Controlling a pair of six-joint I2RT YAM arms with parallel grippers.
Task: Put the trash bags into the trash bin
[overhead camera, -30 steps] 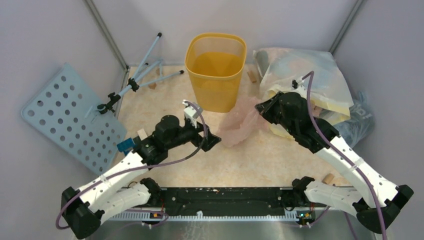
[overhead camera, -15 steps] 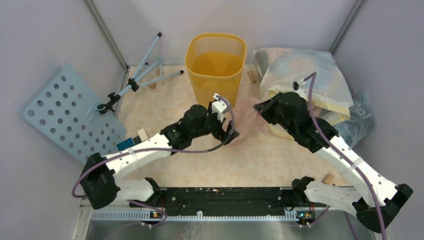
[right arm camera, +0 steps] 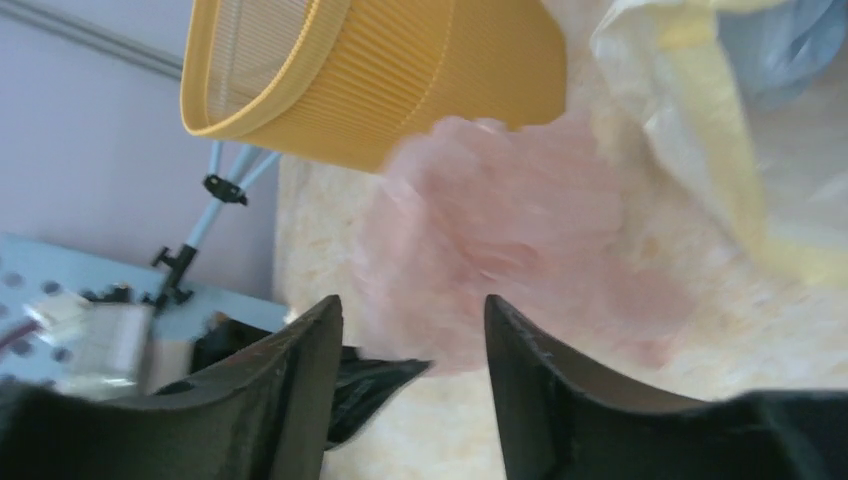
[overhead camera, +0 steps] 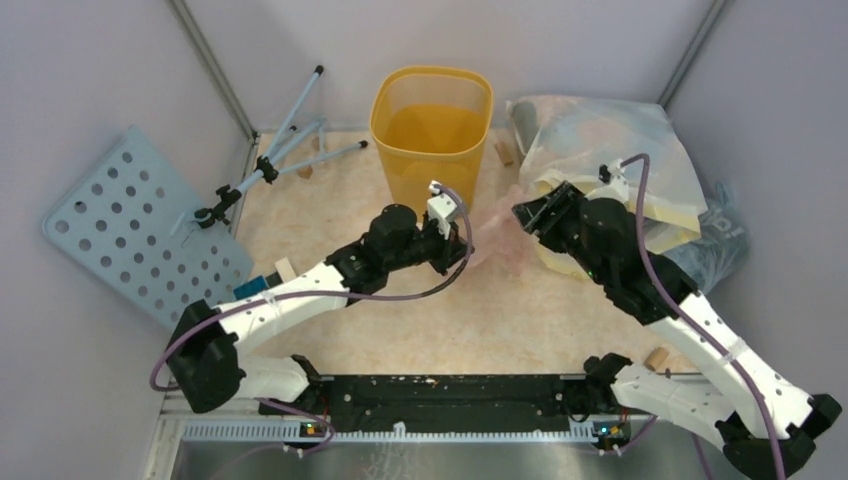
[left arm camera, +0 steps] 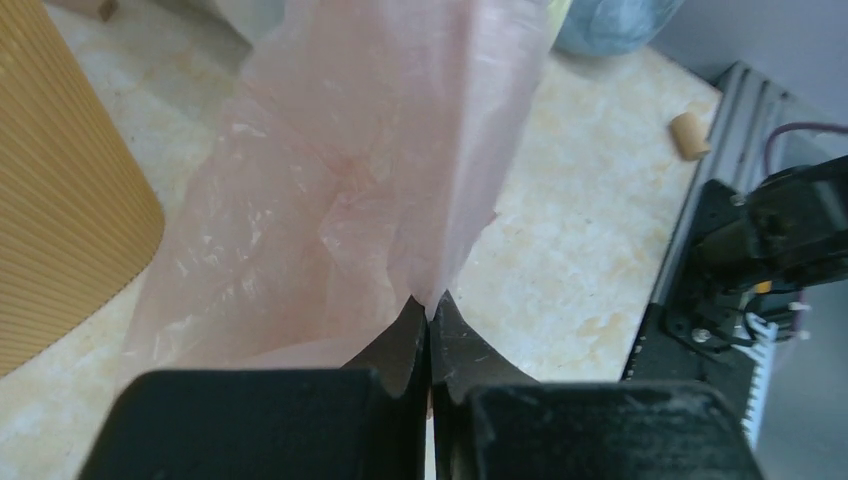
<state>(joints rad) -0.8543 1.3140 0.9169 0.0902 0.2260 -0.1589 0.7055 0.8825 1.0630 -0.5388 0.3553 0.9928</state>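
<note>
The pale pink trash bag (overhead camera: 497, 236) hangs crumpled in the air between the two arms, just right of the trash bin (overhead camera: 432, 140), a yellow-orange ribbed wastebasket standing upright and open. My left gripper (overhead camera: 462, 252) is shut on the bag's near edge. In the left wrist view the film (left arm camera: 380, 150) rises from the closed fingertips (left arm camera: 430, 300), with the bin's wall (left arm camera: 60, 200) at the left. My right gripper (overhead camera: 525, 212) stands open at the bag's right side. In the right wrist view the bag (right arm camera: 520, 230) hangs beyond the spread fingers (right arm camera: 412, 300), not between them, under the bin (right arm camera: 400, 70).
A large whitish-yellow sack (overhead camera: 610, 150) and a grey-blue bag (overhead camera: 715, 240) fill the back right corner. A perforated blue-grey panel (overhead camera: 140, 235) and a folded tripod (overhead camera: 280, 150) lie at the left. A cork (overhead camera: 657, 357) sits near the right arm's base.
My left arm swung right to the pink bag and shut on its edge. My right gripper, shut on the bag a second ago, has opened and let it go.
</note>
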